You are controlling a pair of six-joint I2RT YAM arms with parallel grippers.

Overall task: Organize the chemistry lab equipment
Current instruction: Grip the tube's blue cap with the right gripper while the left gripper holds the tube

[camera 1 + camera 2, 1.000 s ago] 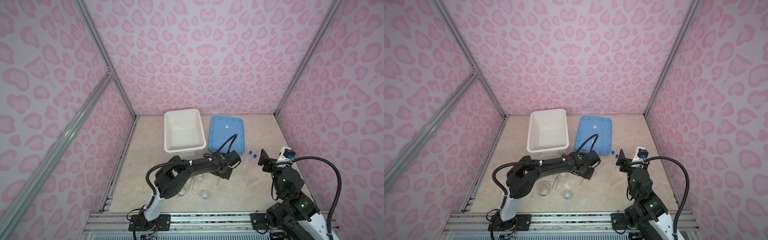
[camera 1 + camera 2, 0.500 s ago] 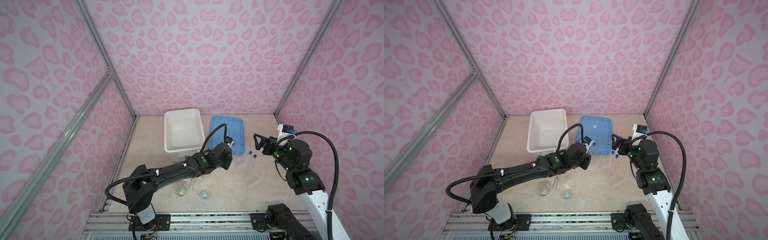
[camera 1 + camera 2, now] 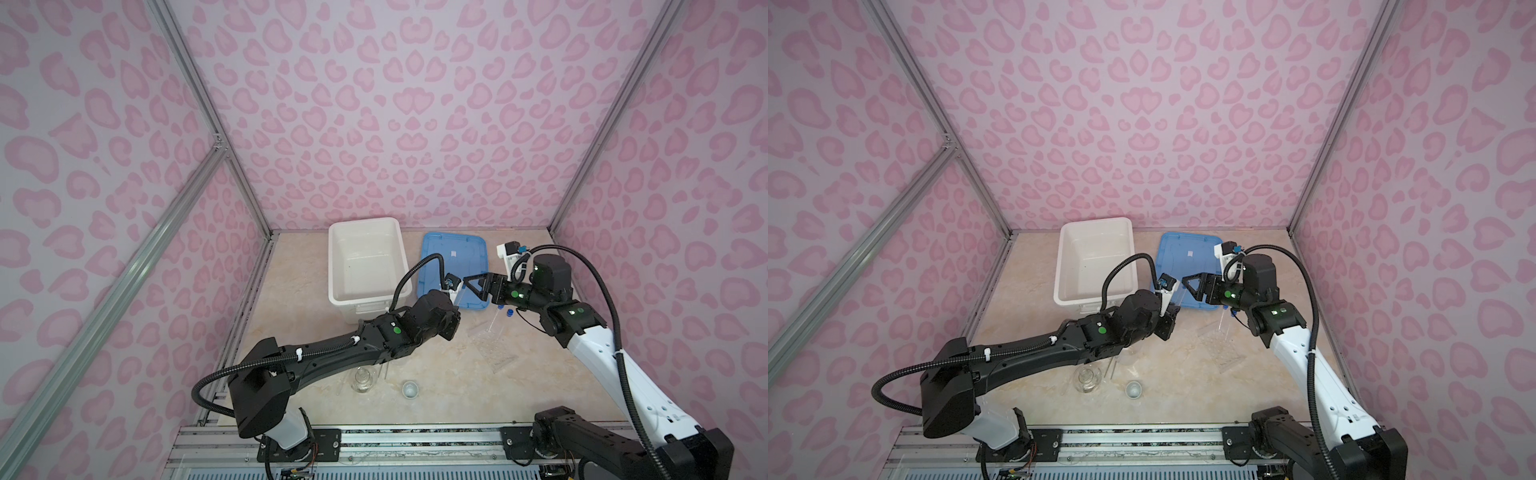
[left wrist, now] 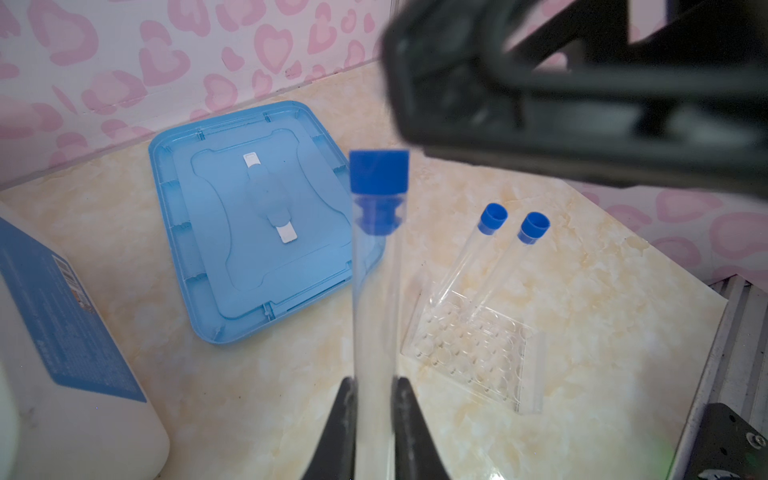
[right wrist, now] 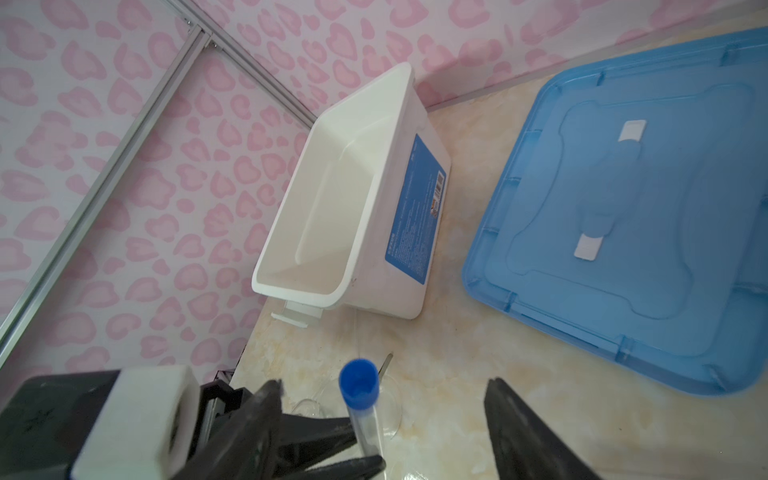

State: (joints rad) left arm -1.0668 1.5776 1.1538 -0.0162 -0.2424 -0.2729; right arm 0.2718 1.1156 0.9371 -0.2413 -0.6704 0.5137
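My left gripper [image 4: 374, 384] is shut on the lower part of a clear, blue-capped test tube [image 4: 376, 270], held up off the table with its cap toward the right arm. My right gripper [image 5: 384, 384] is open, and the tube's blue cap [image 5: 359, 384] sits between its jaws, nearer one finger and untouched. In a top view the two grippers meet over the near edge of the blue lid [image 3: 455, 257]. Two more capped tubes [image 4: 478, 249] lean in the clear rack [image 4: 473, 349] on the table.
The white bin [image 3: 332, 266] stands at the back, left of the lid. A glass flask [image 3: 362, 380] and a small white cup [image 3: 409, 390] stand near the front edge. A clear beaker [image 5: 390, 411] and metal tweezers [image 5: 386, 361] lie under the left arm.
The left arm lifted the tube up and toward the back. The right arm swung left to it, so its open jaws now straddle the cap.
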